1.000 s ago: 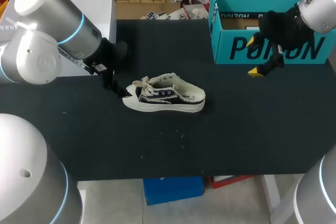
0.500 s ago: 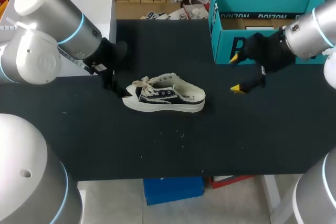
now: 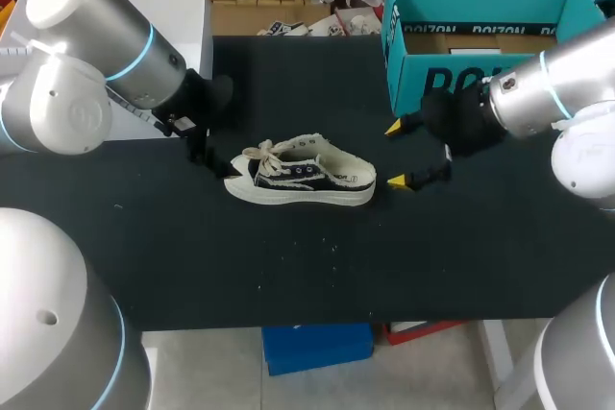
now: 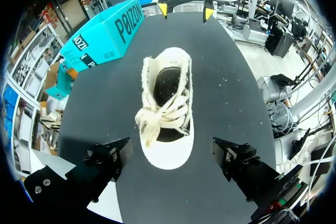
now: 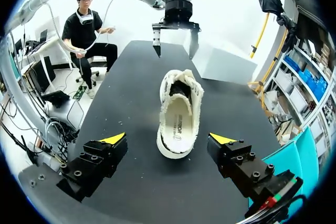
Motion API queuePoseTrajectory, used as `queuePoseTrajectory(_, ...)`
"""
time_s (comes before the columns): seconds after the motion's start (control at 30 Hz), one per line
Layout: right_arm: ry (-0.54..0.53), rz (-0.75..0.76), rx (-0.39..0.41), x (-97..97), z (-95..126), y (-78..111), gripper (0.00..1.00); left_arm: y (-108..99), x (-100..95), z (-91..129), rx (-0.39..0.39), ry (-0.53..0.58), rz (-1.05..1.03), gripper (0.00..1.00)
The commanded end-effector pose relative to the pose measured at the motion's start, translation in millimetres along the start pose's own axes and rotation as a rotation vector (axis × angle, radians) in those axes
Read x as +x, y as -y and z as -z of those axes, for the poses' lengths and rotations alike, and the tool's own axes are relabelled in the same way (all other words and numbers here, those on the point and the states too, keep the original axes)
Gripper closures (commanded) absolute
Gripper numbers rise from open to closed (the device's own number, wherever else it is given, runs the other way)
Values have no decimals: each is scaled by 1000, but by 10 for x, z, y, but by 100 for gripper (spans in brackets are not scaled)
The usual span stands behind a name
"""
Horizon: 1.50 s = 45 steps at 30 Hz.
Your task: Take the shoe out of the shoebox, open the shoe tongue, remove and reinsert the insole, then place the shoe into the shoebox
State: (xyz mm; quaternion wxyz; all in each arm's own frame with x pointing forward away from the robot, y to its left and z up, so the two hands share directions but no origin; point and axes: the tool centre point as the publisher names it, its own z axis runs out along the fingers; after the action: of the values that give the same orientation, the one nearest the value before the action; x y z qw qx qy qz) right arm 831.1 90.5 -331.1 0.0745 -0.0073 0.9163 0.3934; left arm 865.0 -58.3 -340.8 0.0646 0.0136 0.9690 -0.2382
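A black-and-cream low sneaker (image 3: 303, 180) lies on its sole on the black table (image 3: 288, 276), toe pointing left and laces loosely tied. My left gripper (image 3: 205, 155) stands open just off the toe. In the left wrist view the toe (image 4: 167, 150) sits between its spread fingers (image 4: 107, 158) without touching them. My right gripper (image 3: 396, 154) is open just right of the heel. In the right wrist view the heel (image 5: 176, 142) lies between its yellow tips, apart from both. The teal shoebox (image 3: 423, 84) stands open at the back right.
A white box (image 3: 183, 16) sits at the back left behind my left arm. Bare black tabletop stretches in front of the shoe to the near edge. The shoebox's front wall is close behind my right arm.
My right gripper has moved left and down from in front of the shoebox to the shoe's heel. The left arm and the shoe have not moved.
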Motion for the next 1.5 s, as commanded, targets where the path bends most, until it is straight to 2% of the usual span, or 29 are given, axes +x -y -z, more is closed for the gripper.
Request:
queuePoseTrajectory(0.03, -13, 4, -24, -90, -348, 3, 0, -12, 5, -8, 4, 3, -3, 0)
queuePoseTrajectory(0.27, -24, -9, -64, -115, -605, 14, 0, -12, 5, -8, 4, 3, -3, 0)
queuePoseTrajectory(0.63, -10, -54, -106, -156, -825, 104, 0, -12, 5, -8, 4, 3, -3, 0)
queuePoseTrajectory(0.97, -8, -74, -127, -271, -895, 137, 0, -12, 5, -8, 4, 3, -3, 0)
queuePoseTrajectory(1.5, -10, -107, -159, -219, -1051, 253, 0, -12, 5, -8, 4, 3, -3, 0)
